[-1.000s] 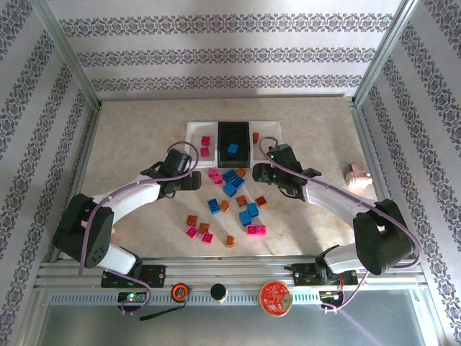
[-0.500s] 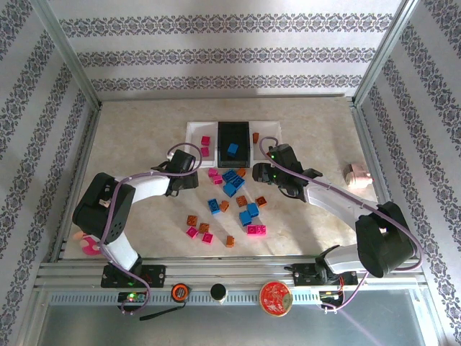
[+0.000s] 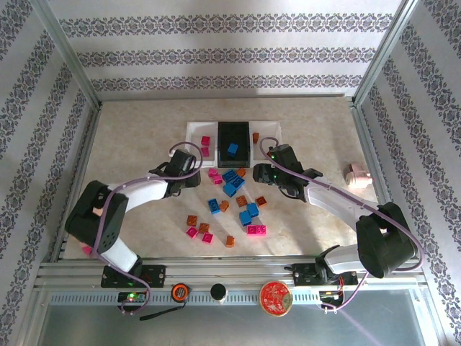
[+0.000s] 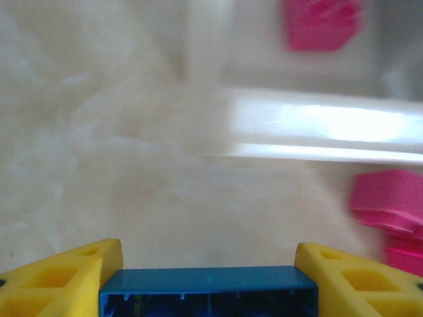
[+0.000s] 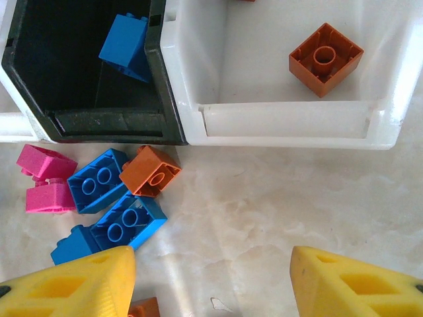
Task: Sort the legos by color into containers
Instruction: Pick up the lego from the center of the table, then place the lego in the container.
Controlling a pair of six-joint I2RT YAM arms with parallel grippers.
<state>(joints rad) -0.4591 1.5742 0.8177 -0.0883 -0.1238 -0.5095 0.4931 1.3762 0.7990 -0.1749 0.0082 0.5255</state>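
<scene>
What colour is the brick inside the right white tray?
Orange-brown: the brick lies in the right white tray, clearest in the right wrist view.
</scene>
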